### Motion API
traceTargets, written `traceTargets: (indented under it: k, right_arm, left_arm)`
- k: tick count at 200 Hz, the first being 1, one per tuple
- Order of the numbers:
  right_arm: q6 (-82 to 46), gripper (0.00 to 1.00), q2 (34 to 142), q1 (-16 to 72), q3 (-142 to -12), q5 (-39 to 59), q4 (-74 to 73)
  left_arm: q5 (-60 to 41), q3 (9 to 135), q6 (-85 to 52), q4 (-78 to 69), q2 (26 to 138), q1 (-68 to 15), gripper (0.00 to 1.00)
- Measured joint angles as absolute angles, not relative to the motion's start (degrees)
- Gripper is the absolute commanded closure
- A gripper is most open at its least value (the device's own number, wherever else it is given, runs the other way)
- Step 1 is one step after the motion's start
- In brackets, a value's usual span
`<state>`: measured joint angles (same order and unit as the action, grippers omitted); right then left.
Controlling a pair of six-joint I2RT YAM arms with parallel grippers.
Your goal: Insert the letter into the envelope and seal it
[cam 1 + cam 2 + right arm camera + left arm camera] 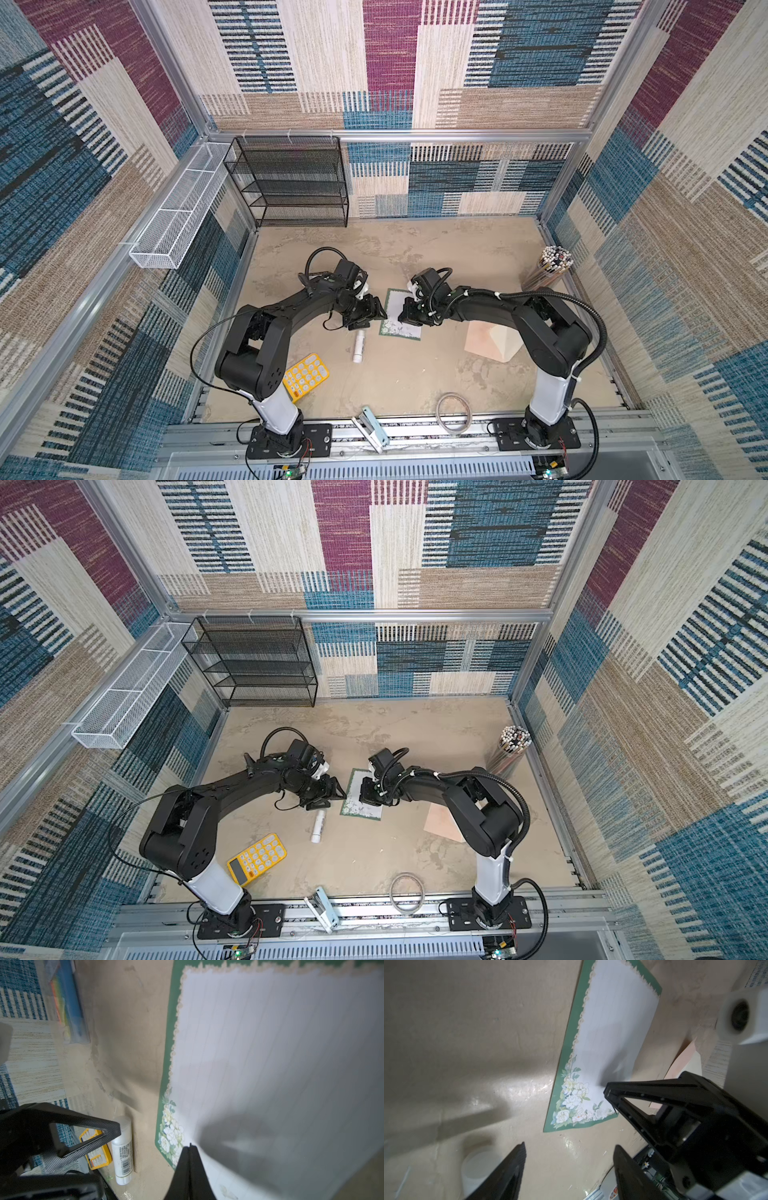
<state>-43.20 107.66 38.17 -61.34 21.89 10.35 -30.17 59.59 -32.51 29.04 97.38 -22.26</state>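
White letter [270,1043] (green-edged) under right hand [190,1146]

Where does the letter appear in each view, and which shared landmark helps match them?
In a top view: letter near the centre, between left gripper and right gripper.
In a top view: letter in the same spot.
Left wrist: letter just beyond the open left gripper.
Right wrist: letter fills most of the picture.
Landmark: the shut right gripper, tip on the letter by its flowered corner.
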Motion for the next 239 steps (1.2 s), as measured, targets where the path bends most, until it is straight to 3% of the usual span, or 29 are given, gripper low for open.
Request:
traceTargets:
  k: [105, 170, 239]
  right_arm:
    - [-44.31, 0.98, 110.65, 38.17, -57.6, 24.53, 0.82]
    - [-45.41, 0.99, 110.72, 38.17, -57.14, 24.99, -0.86]
    - [-45.6, 0.99, 110.8, 38.17, -57.58, 25.1, -0.54]
  left_arm:
    - [-34.92, 58.67, -31.35, 29.34, 102.74, -22.24, 0.38]
    - [-39.59, 58.28, -31.55, 26.72, 104.25, -22.15, 0.37]
    - [-37.6, 56.84, -33.1, 20.95, 102.69, -21.98, 0.37]
